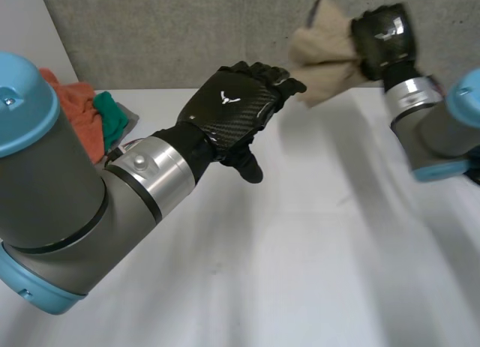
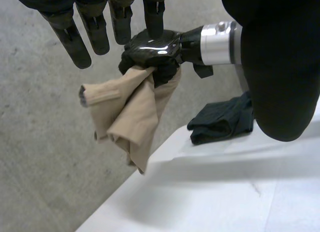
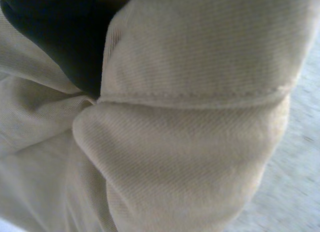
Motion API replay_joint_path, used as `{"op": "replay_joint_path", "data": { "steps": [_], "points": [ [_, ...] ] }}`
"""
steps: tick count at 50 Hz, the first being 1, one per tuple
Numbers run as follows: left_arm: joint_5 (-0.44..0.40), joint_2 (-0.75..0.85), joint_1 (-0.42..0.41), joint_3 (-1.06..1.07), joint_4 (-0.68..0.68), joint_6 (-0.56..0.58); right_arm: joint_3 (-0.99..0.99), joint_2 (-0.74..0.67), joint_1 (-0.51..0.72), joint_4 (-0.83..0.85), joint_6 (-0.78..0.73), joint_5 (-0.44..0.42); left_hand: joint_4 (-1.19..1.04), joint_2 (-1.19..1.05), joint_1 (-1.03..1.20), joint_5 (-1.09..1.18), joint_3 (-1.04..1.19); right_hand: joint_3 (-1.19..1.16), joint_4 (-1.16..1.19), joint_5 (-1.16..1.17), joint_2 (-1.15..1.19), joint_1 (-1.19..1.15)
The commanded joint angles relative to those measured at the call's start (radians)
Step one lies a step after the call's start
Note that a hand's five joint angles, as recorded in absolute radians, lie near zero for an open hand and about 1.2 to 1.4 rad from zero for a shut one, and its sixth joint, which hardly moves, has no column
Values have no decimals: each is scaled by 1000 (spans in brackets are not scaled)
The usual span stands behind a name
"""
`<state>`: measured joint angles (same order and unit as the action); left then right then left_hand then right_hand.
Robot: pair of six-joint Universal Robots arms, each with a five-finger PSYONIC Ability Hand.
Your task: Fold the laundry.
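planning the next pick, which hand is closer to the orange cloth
Left. The left hand hovers open over the table, with the orange cloth off to its side. The right hand is across the table from it, raised and clutching a beige cloth.

Bunched beige cloth (image 3: 190,142) against the right hand (image 3: 57,34)

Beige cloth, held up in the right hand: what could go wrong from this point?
1. The right hand grips the beige cloth as a wad, and in the left wrist view it seems to hang at or past the table edge; a slip could drop it off the table.
2. Corners and edges stand out, but the open left hand may grab a bunch rather than a corner.
3. The hands are near each other; they could collide.
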<state>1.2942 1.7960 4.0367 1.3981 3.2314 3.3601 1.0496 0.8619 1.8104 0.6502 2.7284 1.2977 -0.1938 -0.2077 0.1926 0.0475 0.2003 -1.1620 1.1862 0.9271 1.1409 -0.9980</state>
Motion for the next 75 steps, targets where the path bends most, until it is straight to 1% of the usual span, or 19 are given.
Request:
{"op": "replay_joint_path", "data": {
  "steps": [1,9,13,21,32,33,36,37,38,44,51,55,56,59,60,62,67,70,75],
  "points": [
    [-1,3,-28,-1,22,1,-160,-113,-233,9,187,-121,4,18,-3,-32,-10,-234,210,295,255,-398],
    [-1,19,-36,2,22,2,-335,-369,-448,150,375,-374,-2,12,3,-26,-4,-234,210,295,255,-398],
    [1,37,-33,2,22,2,-358,-489,-497,235,401,-449,-2,12,3,-26,-4,-234,210,295,255,-398],
    [4,57,-32,13,21,-1,-410,-621,-594,256,386,-482,-8,6,9,-20,1,-234,210,295,255,-398],
    [5,56,-32,15,21,1,-352,-590,-628,255,358,-557,-8,6,9,-20,1,-234,210,295,255,-398],
    [5,56,-32,13,21,1,-324,-565,-628,255,355,-557,-8,6,9,-20,1,-78,54,139,99,-242],
    [5,54,-32,10,21,1,-277,-523,-628,244,350,-548,-8,6,9,-20,1,520,-544,-460,-499,356],
    [5,54,-32,10,21,1,-235,-488,-628,229,346,-531,-8,6,9,-20,1,845,-869,-784,-824,681],
    [5,51,-32,12,21,-1,-212,-463,-629,215,346,-519,-8,6,9,-20,1,973,-997,-913,-952,809],
    [5,43,-36,13,19,-1,-96,-304,-668,39,324,-428,-5,9,6,-23,-1,987,-1012,-927,-966,823],
    [4,40,-38,15,18,-1,-54,-193,-741,-245,118,-359,-5,9,6,-23,-1,987,-1012,-927,-966,823],
    [5,31,-39,16,16,-2,-72,-159,-795,-395,-87,-180,-5,9,6,-23,-1,987,-1012,-927,-966,823],
    [5,29,-38,15,16,-4,-88,-141,-819,-437,-163,-56,-5,9,6,-23,-1,987,-1012,-927,-966,823],
    [5,16,-38,13,18,-2,-132,-106,-830,-458,-246,133,-2,12,3,-26,-4,987,-1012,-927,-966,823],
    [5,11,-36,12,19,-2,-164,-93,-826,-458,-284,232,-2,12,3,-26,-4,987,-1012,-927,-966,823],
    [8,-1,-33,5,21,-2,-178,-74,-821,-452,-299,287,-2,12,3,-26,-4,987,-1012,-927,-966,823],
    [27,-30,-19,-21,34,1,-140,54,-767,-396,-214,249,-8,6,9,-20,1,987,-1012,-927,-966,823],
    [103,-44,17,-48,59,1,-30,208,-672,-347,-93,177,-11,3,12,-17,4,987,-1012,-927,-966,823],
    [289,-44,169,-97,76,1,208,385,-563,-227,86,-58,10,24,-8,-38,-16,987,-1012,-927,-966,823]
  ]
}}
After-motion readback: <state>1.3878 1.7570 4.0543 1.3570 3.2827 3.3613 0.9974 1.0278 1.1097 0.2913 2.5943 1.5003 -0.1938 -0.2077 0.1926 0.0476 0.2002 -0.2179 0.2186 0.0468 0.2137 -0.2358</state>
